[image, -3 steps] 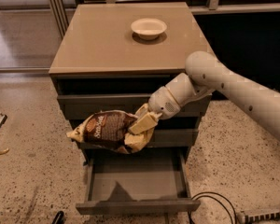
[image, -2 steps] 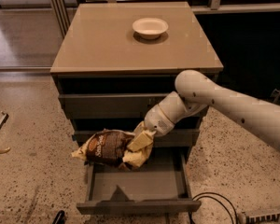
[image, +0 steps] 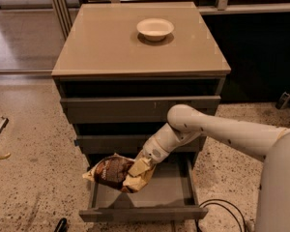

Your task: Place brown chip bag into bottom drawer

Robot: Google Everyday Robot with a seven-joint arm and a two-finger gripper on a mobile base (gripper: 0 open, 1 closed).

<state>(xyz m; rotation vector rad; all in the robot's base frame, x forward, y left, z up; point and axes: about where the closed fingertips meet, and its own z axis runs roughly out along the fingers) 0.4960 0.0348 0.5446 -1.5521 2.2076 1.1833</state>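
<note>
The gripper [image: 139, 171] hangs over the left half of the open bottom drawer [image: 165, 195]. Its fingers [image: 137, 166] are clamped on the brown chip bag [image: 109, 171], which is held above the drawer's floor.

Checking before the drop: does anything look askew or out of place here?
The bag, gripped by the end effector above the open drawer, hangs crumpled and tilted, and its left end appears to poke past the drawer's left wall. The bowl sits upright on the cabinet. Nothing is spilled.
</note>
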